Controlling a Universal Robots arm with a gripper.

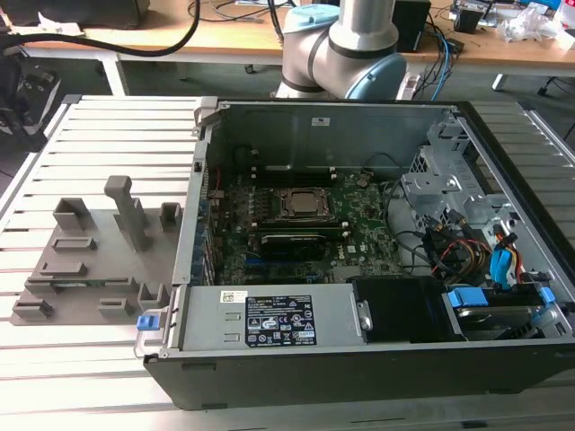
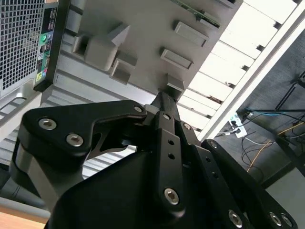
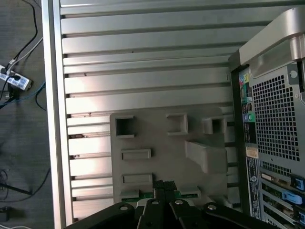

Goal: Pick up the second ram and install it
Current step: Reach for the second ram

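The claw [image 3: 162,186] is hanging over the grey tray [image 3: 162,138], its two fingers pressed together and gripping nothing. In the first wrist view its tips are covering the middle of the second ram [image 3: 138,194], which is standing on its long edge in the tray's slotted holders. In the second wrist view the ram [image 2: 200,15] is showing well away from the claw [image 2: 163,98], so the two are apart. Raised blocks and a tall post [image 3: 200,155] are standing on the tray around the stick. The tray is sitting on the slatted table [image 3: 143,57], just beside the open computer case [image 1: 296,359]. The exterior view is looking down into the case at the motherboard [image 1: 359,224] and the arm [image 1: 359,36] behind it. Both wrist views are catching the case's rear grille [image 3: 276,119] and a power strip [image 3: 14,81] on the floor.
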